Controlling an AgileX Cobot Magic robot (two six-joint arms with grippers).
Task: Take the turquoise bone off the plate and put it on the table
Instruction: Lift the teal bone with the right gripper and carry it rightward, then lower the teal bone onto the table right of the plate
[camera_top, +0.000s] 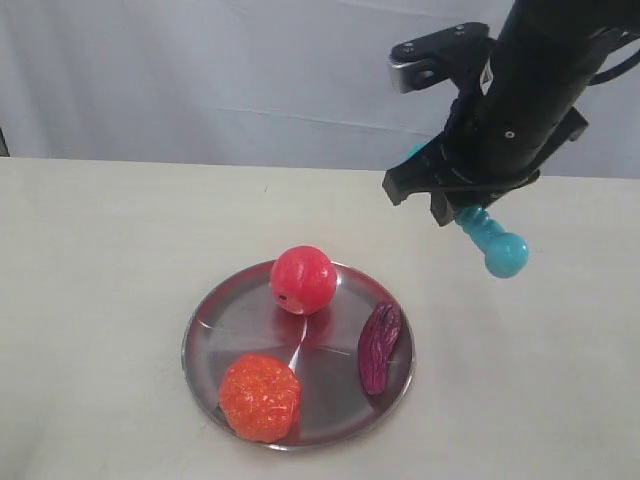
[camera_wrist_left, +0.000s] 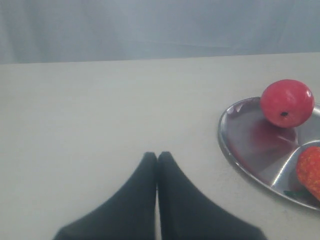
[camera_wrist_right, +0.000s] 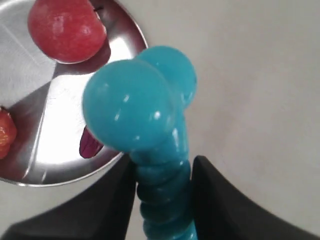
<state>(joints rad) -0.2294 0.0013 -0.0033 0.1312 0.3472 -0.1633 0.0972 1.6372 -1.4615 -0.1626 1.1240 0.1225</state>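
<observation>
The turquoise bone (camera_top: 493, 243) hangs in the air to the right of the plate (camera_top: 212, 318), well above the table (camera_top: 90, 260). My right gripper (camera_top: 462, 207) is shut on its ribbed shaft (camera_wrist_right: 164, 185), and the knobbed end (camera_wrist_right: 131, 102) points down past the black fingers (camera_wrist_right: 215, 200). The plate's rim (camera_wrist_right: 75, 172) lies below and to one side of the bone. My left gripper (camera_wrist_left: 157, 156) is shut and holds nothing, hovering over bare table beside the plate (camera_wrist_left: 235, 150).
On the plate lie a red ball (camera_top: 303, 279), an orange bumpy ball (camera_top: 260, 396) and a dark purple wrinkled piece (camera_top: 379, 346). A pale curtain (camera_top: 200, 70) hangs behind the table's far edge. Bare table (camera_top: 540, 380) stretches right of the plate.
</observation>
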